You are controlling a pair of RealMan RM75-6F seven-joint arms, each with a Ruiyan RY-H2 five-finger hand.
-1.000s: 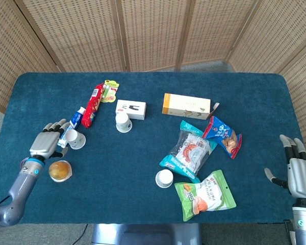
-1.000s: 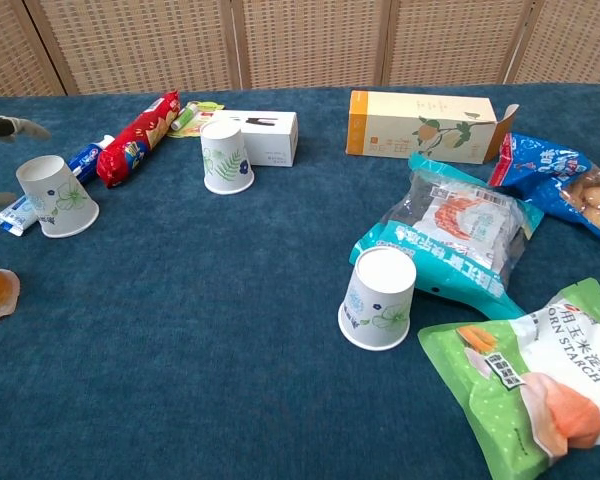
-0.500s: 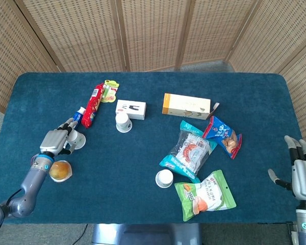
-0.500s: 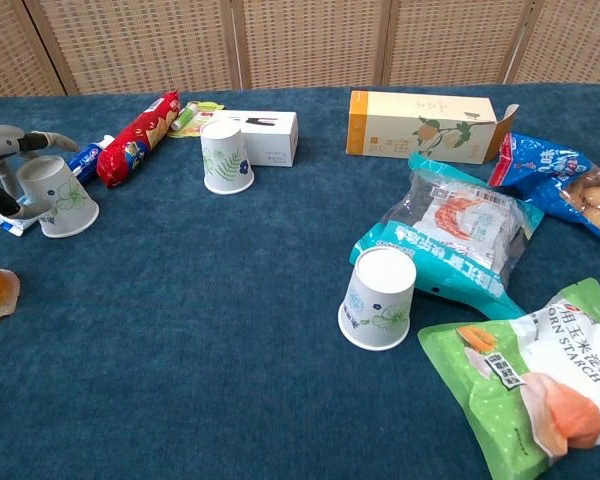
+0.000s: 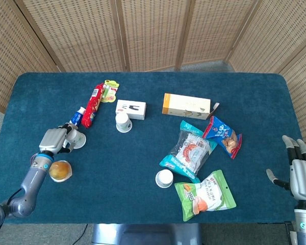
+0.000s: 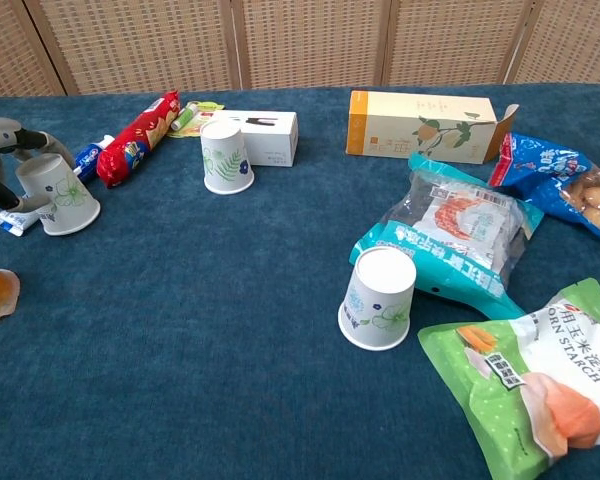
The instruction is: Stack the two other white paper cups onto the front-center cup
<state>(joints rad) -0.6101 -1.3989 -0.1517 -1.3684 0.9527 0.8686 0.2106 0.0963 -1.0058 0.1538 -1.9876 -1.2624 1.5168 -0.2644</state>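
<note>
Right hand [image 5: 302, 176] level at the near right table edge, fingers spread, holding nothing. Front-center cup [image 6: 378, 298] upside down beside the teal snack bag [image 6: 448, 235]. Left hand [image 5: 56, 140] now wraps the left cup [image 6: 56, 194], slightly tilted. Middle cup [image 6: 226, 156] stays by the white box [image 6: 268, 134].

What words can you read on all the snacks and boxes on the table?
"CORN STARCH", with large Chinese characters above it that look like 玉米淀粉: on the green corn starch bag.
Red snack packet: print too blurred to read.
Blue snack bag: print too blurred to read.
Cream carton: fruit picture only, text too small.
White box: text too small.
Paper cups: leaf pattern, blue lettering too small to read.
</note>
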